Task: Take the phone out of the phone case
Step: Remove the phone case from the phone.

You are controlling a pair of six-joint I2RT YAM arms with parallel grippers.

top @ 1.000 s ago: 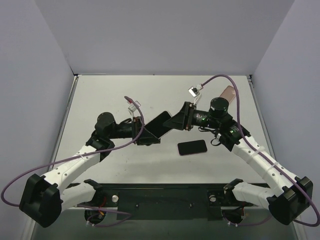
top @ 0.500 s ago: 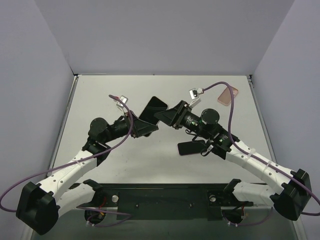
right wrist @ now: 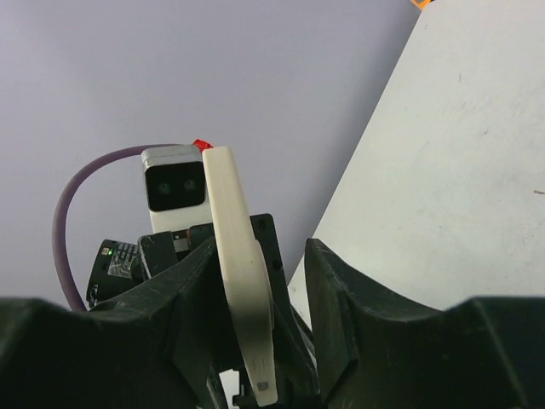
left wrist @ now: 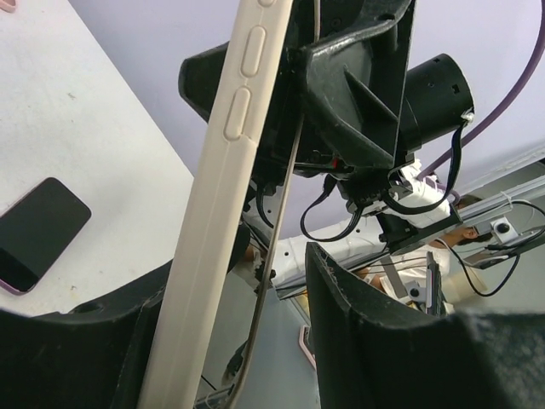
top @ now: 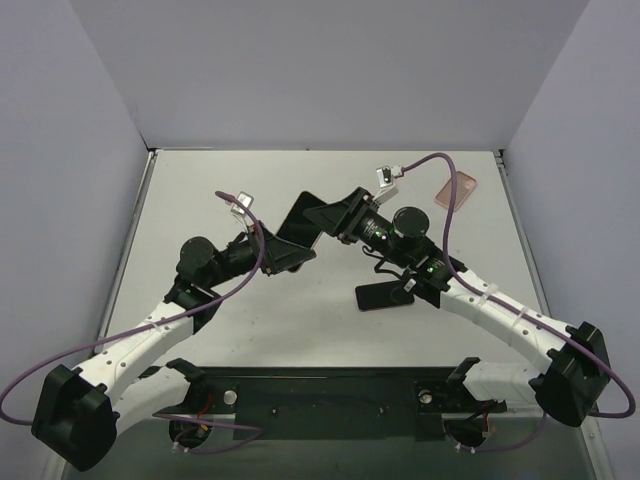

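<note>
- Phone case (top: 305, 214), cream-edged with a dark face, is hanging tilted in the air over the middle of the table (top: 200, 190), well apart from every table edge and wall.
- Left gripper (top: 291, 247) and right gripper (top: 338, 221) are bracketing it from opposite ends. The left is half-spread and most likely clamping it, while the right is still closing on it.
- A dark phone (top: 375, 297) is lying flat under the right arm, and a pink case (top: 457, 188) is lying near the far right edge.
</note>
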